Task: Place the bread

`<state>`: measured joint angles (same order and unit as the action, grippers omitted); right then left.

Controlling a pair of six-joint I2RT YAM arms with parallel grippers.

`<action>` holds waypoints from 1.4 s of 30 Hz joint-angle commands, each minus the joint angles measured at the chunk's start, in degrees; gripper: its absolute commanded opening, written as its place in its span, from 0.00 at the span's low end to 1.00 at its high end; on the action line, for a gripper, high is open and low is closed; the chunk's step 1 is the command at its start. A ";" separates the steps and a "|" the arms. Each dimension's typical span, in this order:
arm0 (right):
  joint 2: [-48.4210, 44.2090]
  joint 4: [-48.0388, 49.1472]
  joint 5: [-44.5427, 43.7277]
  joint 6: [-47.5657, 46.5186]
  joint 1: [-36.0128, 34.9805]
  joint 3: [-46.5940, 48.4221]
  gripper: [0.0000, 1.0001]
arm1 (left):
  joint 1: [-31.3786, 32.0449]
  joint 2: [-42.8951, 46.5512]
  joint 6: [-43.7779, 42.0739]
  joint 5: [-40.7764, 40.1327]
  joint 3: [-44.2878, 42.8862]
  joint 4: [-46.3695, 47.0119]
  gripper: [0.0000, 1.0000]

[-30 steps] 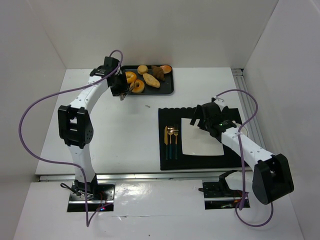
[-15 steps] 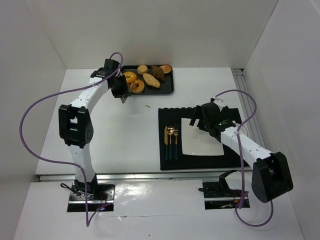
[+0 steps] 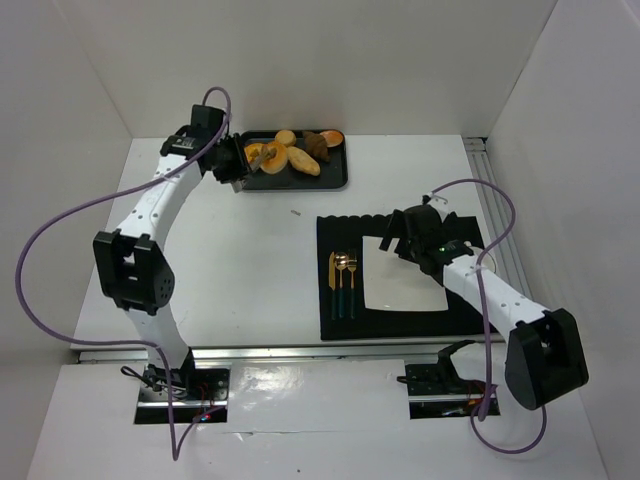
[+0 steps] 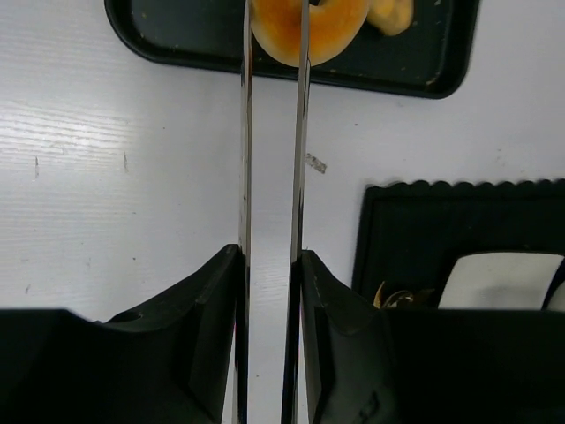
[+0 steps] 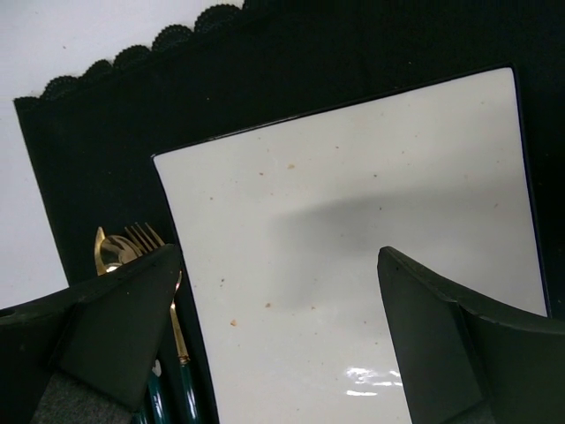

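The left claw point(image 4: 274, 11) pinched the orange ring-shaped bread point(image 4: 340, 35) over the black tray point(image 4: 177, 31); the right claw point(image 5: 275, 256) stood spread over the white rectangular plate point(image 5: 353, 177).

In the left wrist view the top edge cuts off the ring-shaped bread point(image 4: 275, 35), the black tray point(image 4: 177, 40) and the tips of the left gripper point(image 4: 274, 4), so whether its fingers point(image 4: 244, 132) pinch the bread cannot be told (from above they are too small to make out). The right gripper point(image 5: 278, 256) hides most of the gold cutlery point(image 5: 132, 243), and the plate point(image 5: 353, 177) runs past the bottom edge. A speck point(image 3: 296, 212) on the table point(image 3: 230, 260) is too small to name.
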<state>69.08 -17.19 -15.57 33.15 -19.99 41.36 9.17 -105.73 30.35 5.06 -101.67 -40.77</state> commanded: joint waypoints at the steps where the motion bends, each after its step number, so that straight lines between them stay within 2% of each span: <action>1: -3.34 0.84 -0.07 -0.27 0.30 2.58 1.00 | -0.29 5.80 -0.11 1.35 -2.13 1.40 0.31; 4: -5.01 -0.64 -0.77 -0.27 0.30 3.11 1.00 | -0.29 7.73 -0.73 2.75 -2.13 0.87 0.31; 7: -7.37 -4.85 -3.58 -0.88 0.30 6.35 1.00 | 2.51 11.50 -4.40 4.60 1.45 0.26 0.31; 14: -15.28 -12.94 -10.61 -2.55 0.83 14.34 1.00 | 12.26 17.22 -6.97 11.71 10.96 3.41 0.31; 19: -19.68 -17.17 -14.65 -3.79 0.83 20.94 1.00 | 22.72 17.23 -4.78 15.68 13.69 7.37 0.31; 24: -22.67 -17.79 -17.30 -5.37 0.83 22.27 1.00 | 32.20 13.99 -2.32 13.84 14.39 9.91 0.31; 29: -23.46 -18.49 -17.91 -5.37 0.83 22.27 1.00 | 37.58 9.59 0.58 13.31 13.87 15.27 0.30; 34: -23.46 -19.11 -17.91 -5.37 0.83 21.74 1.00 | 41.71 3.61 1.20 7.51 8.78 12.92 0.30; 39: -23.46 -19.11 -17.91 -5.37 0.83 20.60 1.00 | 43.04 0.88 -0.73 7.51 5.35 9.84 0.51; 42: -23.46 -19.11 -17.91 -5.37 0.83 20.60 1.00 | 43.04 1.75 -1.25 6.37 4.72 9.22 0.56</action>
<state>46.09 -35.33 -32.29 28.58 -19.46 61.87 52.34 -105.95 30.04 12.67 -93.17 -32.32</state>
